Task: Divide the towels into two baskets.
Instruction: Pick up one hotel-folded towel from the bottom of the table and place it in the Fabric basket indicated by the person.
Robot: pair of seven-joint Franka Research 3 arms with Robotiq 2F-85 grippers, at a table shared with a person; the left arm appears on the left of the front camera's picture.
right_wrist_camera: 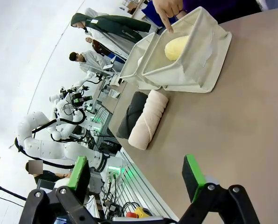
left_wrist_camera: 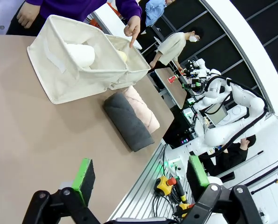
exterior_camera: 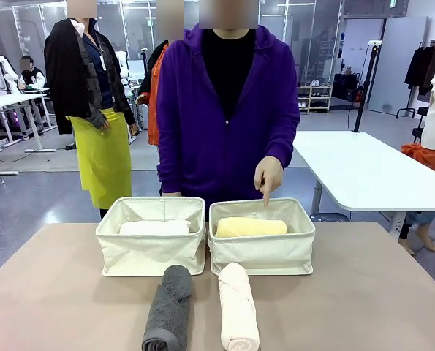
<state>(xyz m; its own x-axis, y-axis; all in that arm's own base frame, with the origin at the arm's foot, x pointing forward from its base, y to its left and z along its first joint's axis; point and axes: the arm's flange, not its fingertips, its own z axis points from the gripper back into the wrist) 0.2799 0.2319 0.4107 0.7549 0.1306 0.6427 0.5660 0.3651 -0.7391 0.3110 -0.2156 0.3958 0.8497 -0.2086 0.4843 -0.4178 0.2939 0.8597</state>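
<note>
Two grippers, the left gripper (left_wrist_camera: 141, 172) and the right gripper (right_wrist_camera: 135, 170), hang over the tan table (exterior_camera: 56, 292) with fingers spread wide, holding nothing. Nearest lie the dark grey towel (exterior_camera: 169, 311) and the pale pink towel (exterior_camera: 237, 307) side by side, just before the left basket (exterior_camera: 151, 252) holding the white towel (exterior_camera: 155, 228) and the right basket (exterior_camera: 265, 256) holding the yellow towel (exterior_camera: 250, 227). Behind, the person's hand (exterior_camera: 267, 175) points a finger down at the right basket's far rim.

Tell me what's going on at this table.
Towels are being sorted. The white towel lies in the left basket, the yellow towel in the right basket, where the person's hand points. The dark grey towel and pink towel lie on the table in front. The left end effector and right end effector are open, empty.
</note>
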